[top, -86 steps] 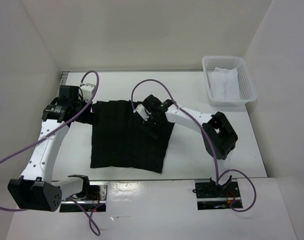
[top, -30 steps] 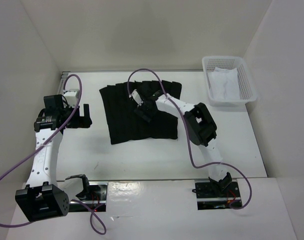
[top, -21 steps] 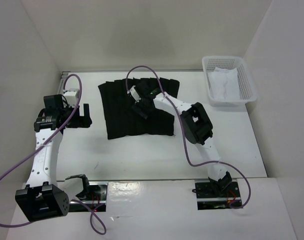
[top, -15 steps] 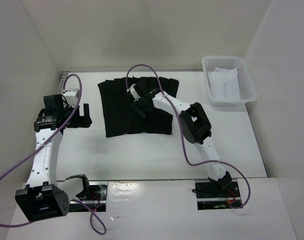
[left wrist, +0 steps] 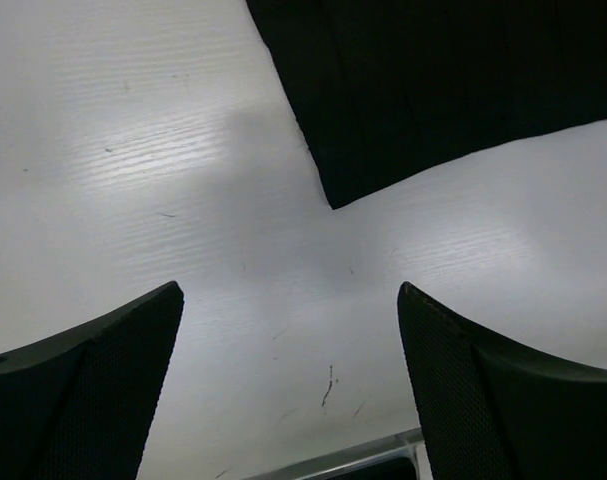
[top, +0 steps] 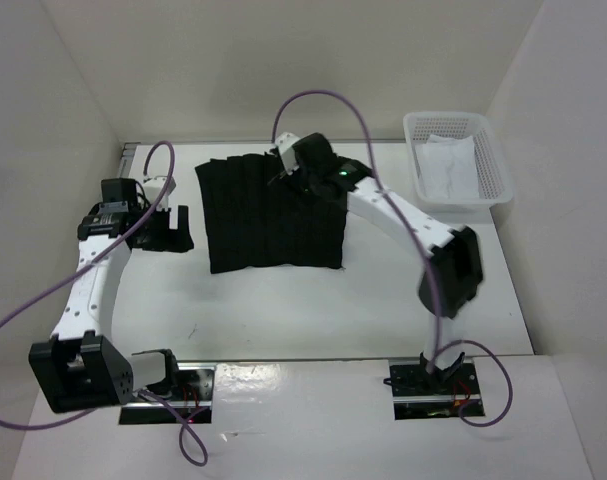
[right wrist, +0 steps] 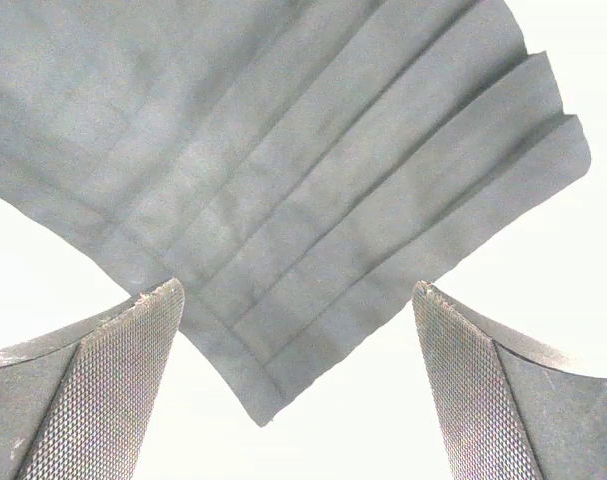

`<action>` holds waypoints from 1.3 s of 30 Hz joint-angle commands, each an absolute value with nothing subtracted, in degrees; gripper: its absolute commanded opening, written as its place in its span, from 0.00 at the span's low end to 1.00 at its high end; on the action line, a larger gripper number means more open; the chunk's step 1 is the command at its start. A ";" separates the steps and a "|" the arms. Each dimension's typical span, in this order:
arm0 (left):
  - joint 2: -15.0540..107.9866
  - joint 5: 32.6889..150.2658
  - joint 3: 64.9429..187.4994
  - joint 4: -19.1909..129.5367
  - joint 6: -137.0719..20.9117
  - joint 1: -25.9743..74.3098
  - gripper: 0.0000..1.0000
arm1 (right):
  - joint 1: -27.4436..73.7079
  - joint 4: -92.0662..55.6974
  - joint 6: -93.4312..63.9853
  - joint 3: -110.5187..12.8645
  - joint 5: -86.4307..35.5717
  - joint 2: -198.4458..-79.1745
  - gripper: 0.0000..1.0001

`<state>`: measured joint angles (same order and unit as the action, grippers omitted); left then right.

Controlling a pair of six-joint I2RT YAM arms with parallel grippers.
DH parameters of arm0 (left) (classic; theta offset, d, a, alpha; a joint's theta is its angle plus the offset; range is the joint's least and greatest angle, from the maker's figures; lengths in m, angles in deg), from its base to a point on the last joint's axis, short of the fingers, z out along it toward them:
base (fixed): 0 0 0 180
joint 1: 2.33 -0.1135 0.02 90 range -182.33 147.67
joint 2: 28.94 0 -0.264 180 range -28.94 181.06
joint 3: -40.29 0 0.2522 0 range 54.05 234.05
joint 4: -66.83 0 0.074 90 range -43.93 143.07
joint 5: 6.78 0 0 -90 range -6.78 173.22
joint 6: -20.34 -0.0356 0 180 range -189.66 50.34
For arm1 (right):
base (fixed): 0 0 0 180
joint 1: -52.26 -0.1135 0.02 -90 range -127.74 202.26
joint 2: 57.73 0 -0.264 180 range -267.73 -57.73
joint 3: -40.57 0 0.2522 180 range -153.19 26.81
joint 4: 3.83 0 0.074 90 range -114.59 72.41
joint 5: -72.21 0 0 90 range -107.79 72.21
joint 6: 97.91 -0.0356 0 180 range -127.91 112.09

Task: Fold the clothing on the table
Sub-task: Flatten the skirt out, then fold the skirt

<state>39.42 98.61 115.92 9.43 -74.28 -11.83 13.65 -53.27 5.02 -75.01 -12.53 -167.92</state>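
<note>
The clothing is a black ribbed cloth lying flat, folded to a rough rectangle, on the far middle of the white table. My left gripper hangs open just left of its near-left corner. That corner shows ahead of the left gripper, with bare table between the fingers. My right gripper hovers open over the cloth's far edge. In the right wrist view the pleated cloth looks grey, and one of its corners points between the open right gripper's fingers.
A white mesh basket with a white cloth in it stands at the far right. White walls close in the table on the left, back and right. A metal rail runs along the near edge by the arm bases.
My right gripper has risen off the cloth's middle to its far edge, and its elbow has swung out right. The cloth has squared up a little. My left gripper has edged toward the cloth.
</note>
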 commanded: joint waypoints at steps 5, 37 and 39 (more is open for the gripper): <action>53.13 100.27 120.05 6.05 -74.76 -7.17 0.65 | 13.94 -50.20 4.13 -56.27 -8.57 -142.21 0.96; 76.62 96.49 121.46 14.22 -66.58 -0.13 0.41 | 20.35 -49.67 2.46 -45.44 -14.27 -134.72 0.96; 77.75 96.49 121.46 14.75 -66.58 -0.13 0.41 | 20.35 -49.67 2.46 -45.44 -14.27 -134.72 0.96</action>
